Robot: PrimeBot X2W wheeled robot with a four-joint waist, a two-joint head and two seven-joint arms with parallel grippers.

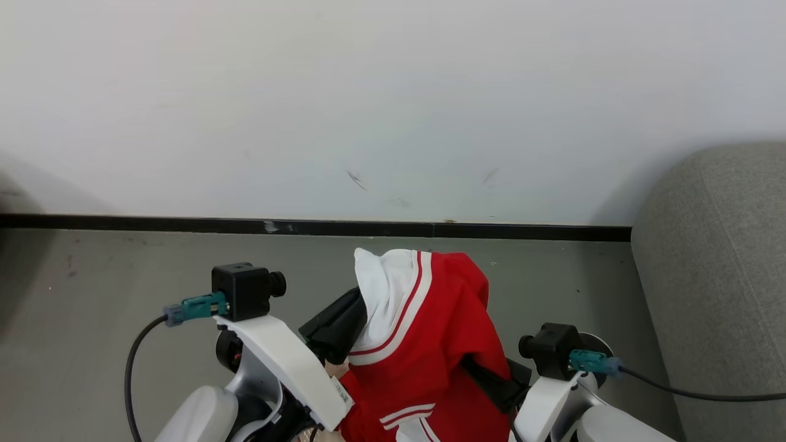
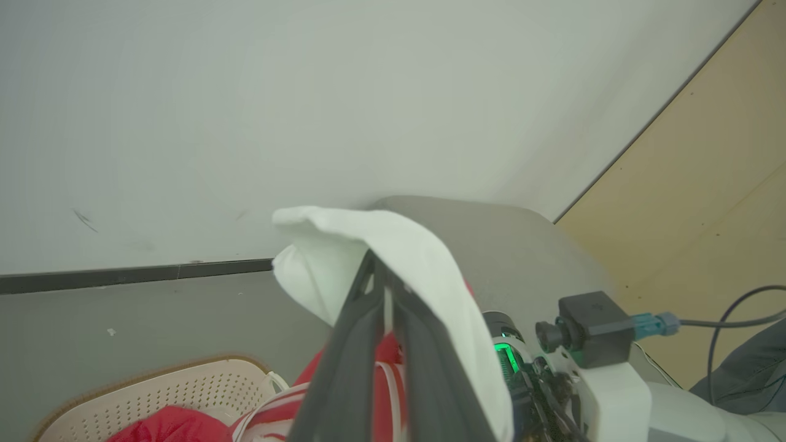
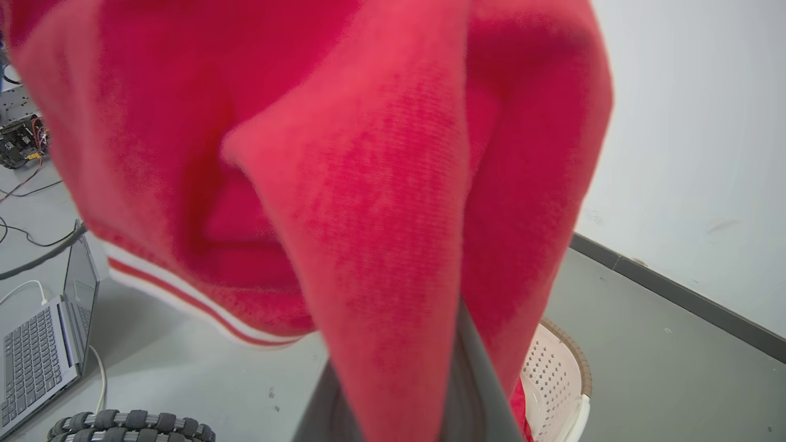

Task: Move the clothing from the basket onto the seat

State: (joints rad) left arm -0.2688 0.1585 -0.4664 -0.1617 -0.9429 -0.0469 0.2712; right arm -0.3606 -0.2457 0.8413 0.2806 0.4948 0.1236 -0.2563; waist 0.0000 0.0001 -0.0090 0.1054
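Note:
The clothing (image 1: 430, 331), a bright red garment with a white panel and striped trim, hangs lifted between my two arms above the grey floor. My left gripper (image 2: 374, 270) is shut on its white part (image 2: 393, 245), which drapes over the dark fingers (image 1: 334, 322). My right gripper (image 1: 485, 374) is shut on the red cloth (image 3: 381, 184), which covers its fingers (image 3: 479, 380). The cream basket (image 2: 159, 393) with its brown rim (image 3: 556, 374) sits below, more red fabric (image 2: 166, 426) in it. The grey seat (image 1: 712, 276) stands at the right against the wall.
A white wall with a black skirting strip (image 1: 307, 227) runs close ahead. An open laptop (image 3: 43, 344), loose cables (image 3: 24, 236) and a black tyre (image 3: 123, 425) lie on the floor behind. A tan wooden panel (image 2: 706, 184) stands beyond the seat.

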